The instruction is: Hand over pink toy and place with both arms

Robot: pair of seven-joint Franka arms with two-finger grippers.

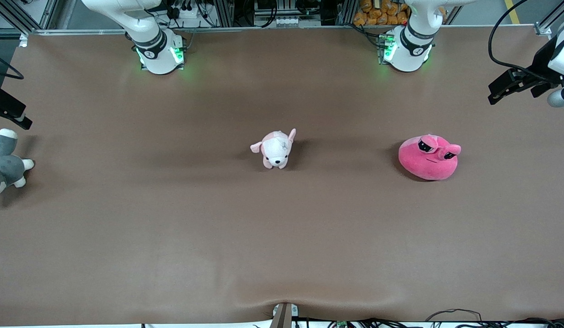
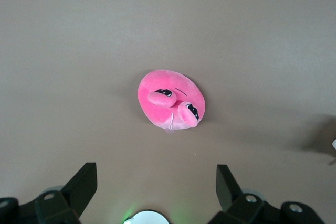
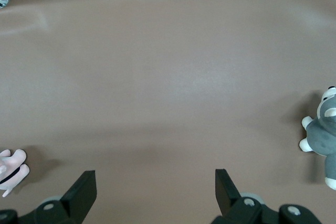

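The pink toy (image 1: 428, 157), a hot-pink round blob with two bulging black eyes, sits on the brown table toward the left arm's end. In the left wrist view it (image 2: 171, 100) lies well below my left gripper (image 2: 156, 174), which is open, empty and high over the table. My right gripper (image 3: 156, 179) is open and empty, high over bare table toward the right arm's end. Both hands show at the sides of the front view; the arm bases (image 1: 158, 50) (image 1: 407, 48) stand at the table's back edge.
A small pale pink-and-white dog plush (image 1: 276, 148) lies mid-table, its edge showing in the right wrist view (image 3: 11, 171). A grey-and-white plush (image 1: 6, 166) lies at the right arm's end of the table (image 3: 324, 137). My black grippers (image 1: 519, 82) (image 1: 8, 108) overhang both ends.
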